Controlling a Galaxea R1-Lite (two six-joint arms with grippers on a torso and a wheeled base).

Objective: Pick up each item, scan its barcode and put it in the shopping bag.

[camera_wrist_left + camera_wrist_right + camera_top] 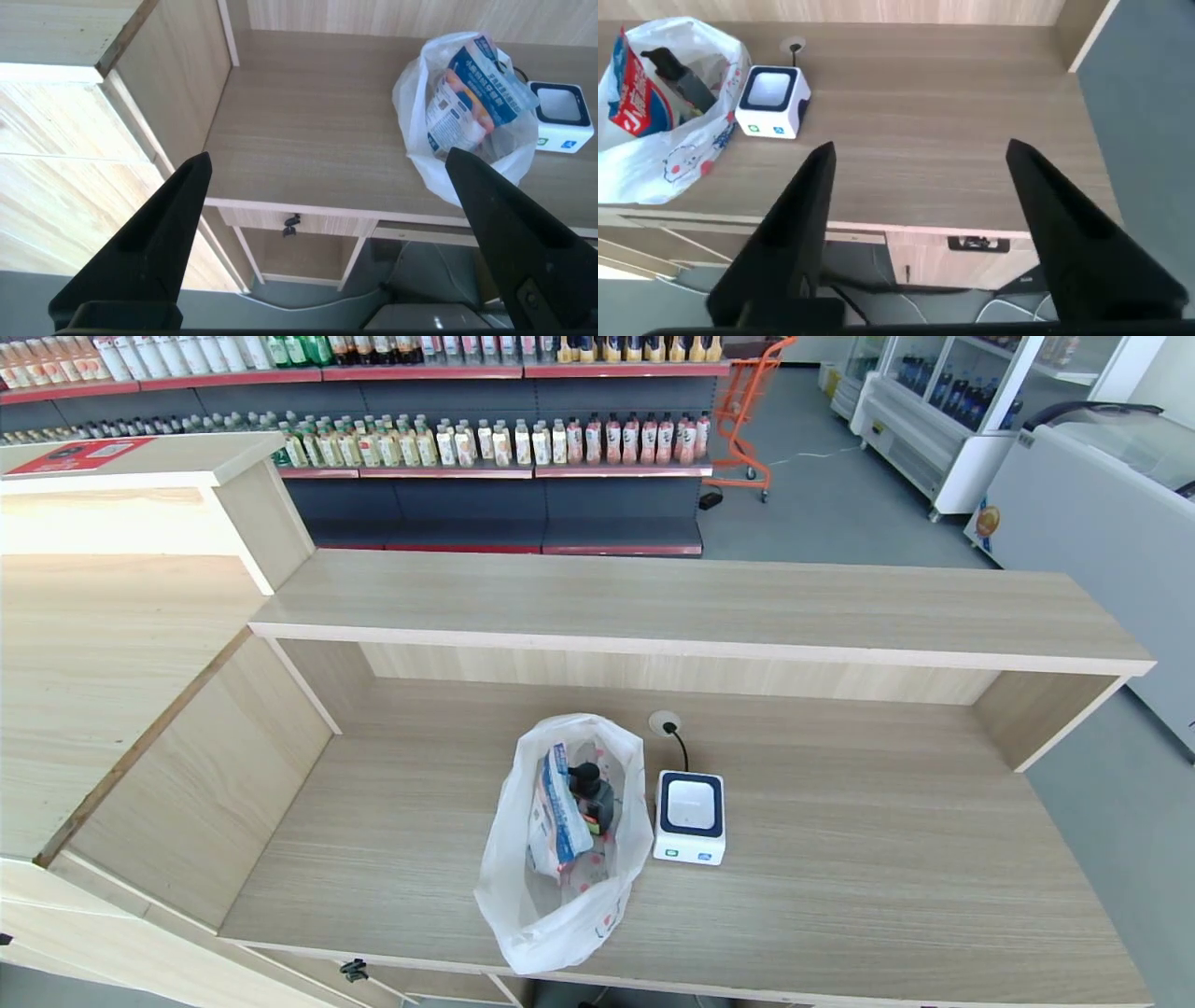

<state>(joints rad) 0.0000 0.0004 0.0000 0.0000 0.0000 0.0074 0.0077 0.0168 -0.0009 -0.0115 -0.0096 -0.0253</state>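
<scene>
Checkout counter, head view. The translucent white plastic shopping bag [560,933] is seen at lower centre, its mouth spread to receive goods. A blue-and-white printed packet [557,812] and a dark object, possibly a bottle [593,793], are lodged inside. The white square barcode scanner [690,817] is set just right of the bag, keeping scan and drop close. The left gripper [329,159] and right gripper [922,147] are held empty, fingers spread, off the pale wooden counter [840,859]. Bagging is judged essentially complete.

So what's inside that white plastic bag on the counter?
A blue, white and red packet stands in the bag, with a dark bottle-like item beside it. Whatever lies beneath them, at the bag's bottom, is covered.
</scene>
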